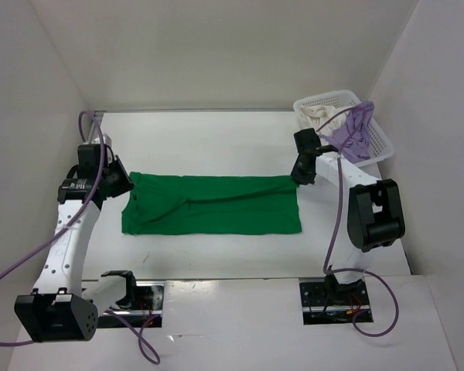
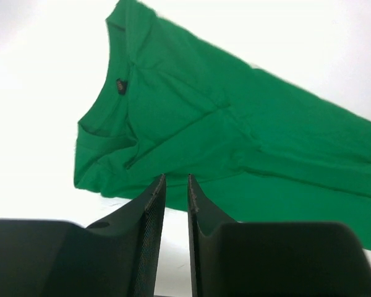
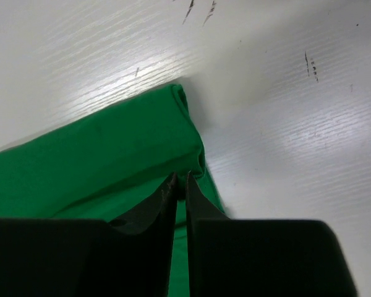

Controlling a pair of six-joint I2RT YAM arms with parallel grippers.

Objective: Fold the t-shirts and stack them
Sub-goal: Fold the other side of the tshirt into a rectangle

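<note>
A bright green t-shirt point(image 1: 216, 205) lies on the table as a long folded band, its collar at the left end. My left gripper point(image 1: 122, 185) hovers just off that collar end. In the left wrist view its jaws point(image 2: 177, 179) stand slightly apart with bare table between them, and the green t-shirt point(image 2: 235, 136) lies beyond. My right gripper point(image 1: 300, 176) is at the shirt's far right corner. Its jaws point(image 3: 180, 176) are closing on the folded edge of the green t-shirt point(image 3: 99, 161), pinching it. A lavender t-shirt point(image 1: 352, 131) and a cream t-shirt point(image 1: 317, 116) lie in the basket.
A white mesh basket point(image 1: 383, 141) stands at the back right corner, the lavender shirt draped over its rim. White walls close in the table at the back and both sides. Purple cables hang from both arms.
</note>
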